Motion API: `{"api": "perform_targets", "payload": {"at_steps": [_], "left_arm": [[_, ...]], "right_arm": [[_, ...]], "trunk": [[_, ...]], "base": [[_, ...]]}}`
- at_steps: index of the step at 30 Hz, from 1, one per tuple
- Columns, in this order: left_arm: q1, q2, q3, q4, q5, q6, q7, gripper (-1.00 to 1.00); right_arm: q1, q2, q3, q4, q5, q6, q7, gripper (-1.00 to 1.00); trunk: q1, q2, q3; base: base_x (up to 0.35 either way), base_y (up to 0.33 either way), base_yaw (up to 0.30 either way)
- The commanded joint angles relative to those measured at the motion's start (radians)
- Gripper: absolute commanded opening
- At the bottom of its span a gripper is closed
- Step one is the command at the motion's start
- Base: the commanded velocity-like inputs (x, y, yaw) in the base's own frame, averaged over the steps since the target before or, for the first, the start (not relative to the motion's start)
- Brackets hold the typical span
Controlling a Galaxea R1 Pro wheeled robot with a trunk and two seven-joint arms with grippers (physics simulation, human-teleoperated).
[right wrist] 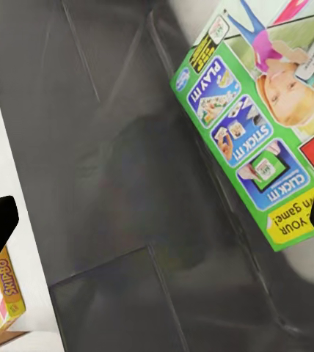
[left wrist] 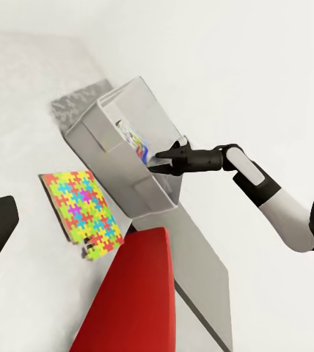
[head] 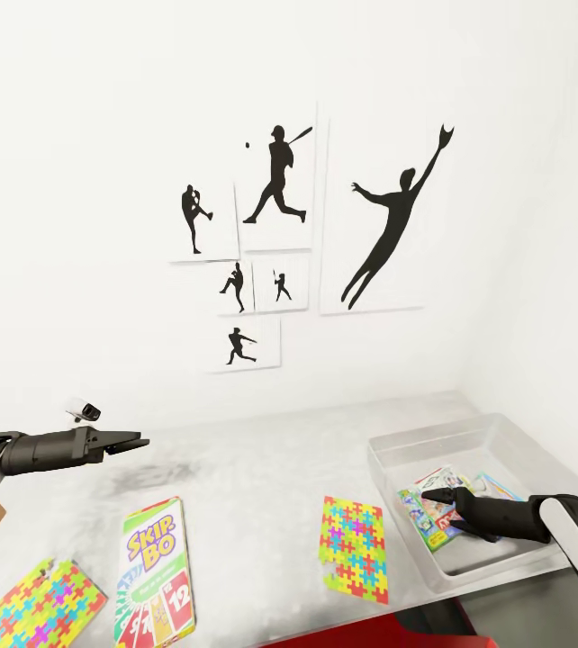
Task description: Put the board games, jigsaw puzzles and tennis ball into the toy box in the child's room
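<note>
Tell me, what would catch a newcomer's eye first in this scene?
Probably the black sports-silhouette posters on the white wall above the table. Next come the bright things on it: the SKIP-BO box lying between two multicolour jigsaw puzzles. At the table's right end, the right gripper hangs open over the grey toy box, where a colourful game box already lies.
</note>
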Motion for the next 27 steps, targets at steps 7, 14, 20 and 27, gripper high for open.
{"api": "perform_targets", "payload": {"at_steps": [7, 14, 20, 27], "left_arm": [[-0.001, 0.001, -0.001, 0.000, 0.002, 0.011, -0.003, 1.00], [-0.001, 0.001, -0.001, 0.000, 0.002, 0.011, -0.003, 1.00], [-0.001, 0.002, -0.001, 0.000, 0.002, 0.011, -0.003, 1.00], [-0.001, 0.002, -0.001, 0.000, 0.002, 0.011, -0.003, 1.00]], "right_arm": [[-0.001, -0.002, -0.001, 0.000, 0.010, 0.004, 0.010, 1.00], [-0.001, -0.004, -0.001, -0.001, 0.010, 0.004, 0.012, 1.00], [0.000, -0.004, -0.001, -0.001, 0.010, 0.004, 0.019, 1.00], [0.000, -0.004, -0.001, -0.001, 0.010, 0.004, 0.027, 1.00]], "trunk": [[0.001, -0.002, -0.002], [0.001, -0.002, -0.002], [0.001, -0.002, -0.002], [0.001, -0.002, -0.002]], "base": [[0.000, 0.000, 0.000], [0.000, 0.000, 0.000], [0.000, 0.000, 0.000], [0.000, 0.000, 0.000]]}}
